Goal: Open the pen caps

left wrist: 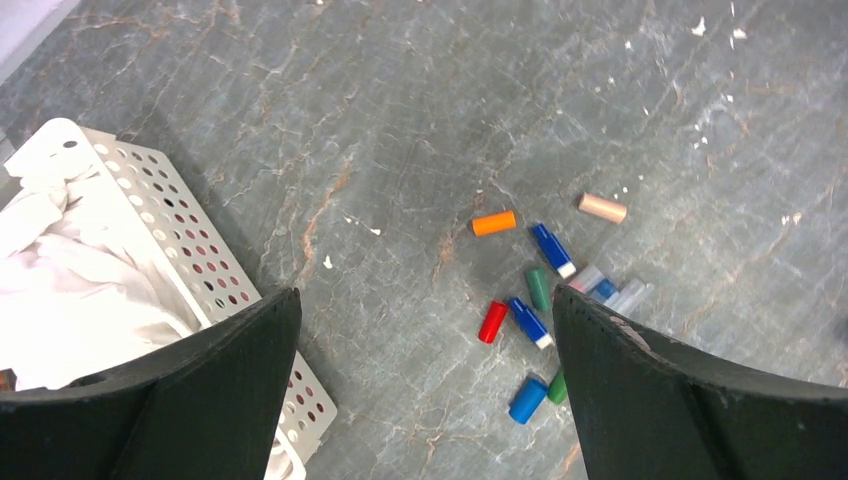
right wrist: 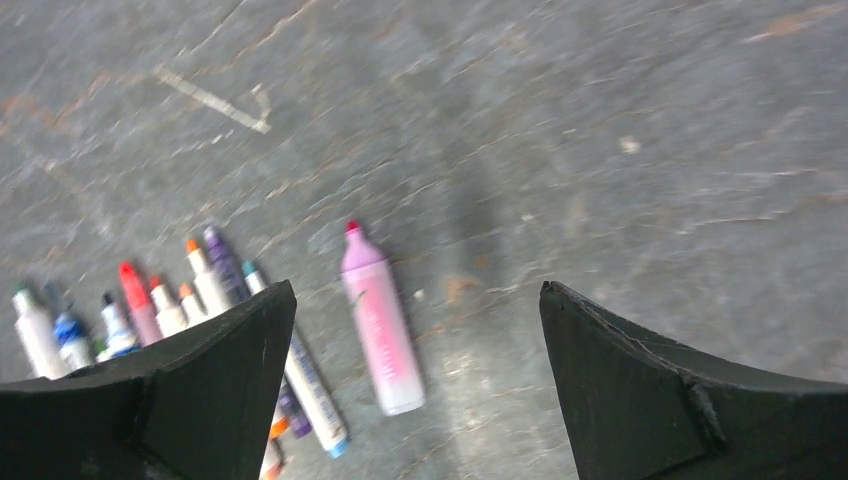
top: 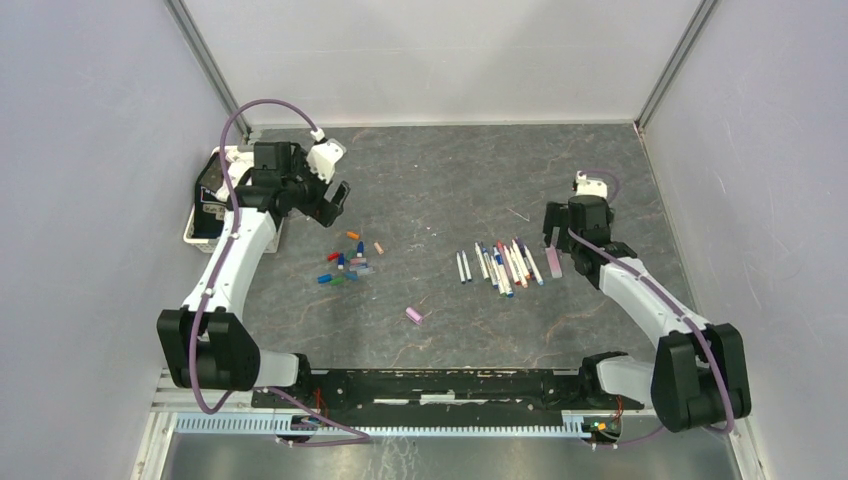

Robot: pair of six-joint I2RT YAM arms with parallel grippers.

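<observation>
Several loose pen caps (top: 345, 265) in blue, red, orange and green lie in a cluster left of centre. In the left wrist view an orange cap (left wrist: 494, 223), a red cap (left wrist: 492, 322) and a blue cap (left wrist: 527, 400) show on the stone. A larger pink cap (top: 414, 315) lies alone nearer the arms. My left gripper (top: 335, 200) (left wrist: 425, 300) hangs open above and behind the cluster, holding nothing. My right gripper (top: 552, 238) (right wrist: 415, 290) is open over a fat pink marker (top: 553, 262) (right wrist: 380, 325), which lies free on the table with its red tip bare.
A row of slim uncapped pens (top: 500, 265) (right wrist: 150, 305) lies just left of the pink marker. A white perforated basket (top: 195, 230) (left wrist: 200, 250) holding white cloth (left wrist: 70, 290) stands at the far left by the wall. Grey walls enclose the table.
</observation>
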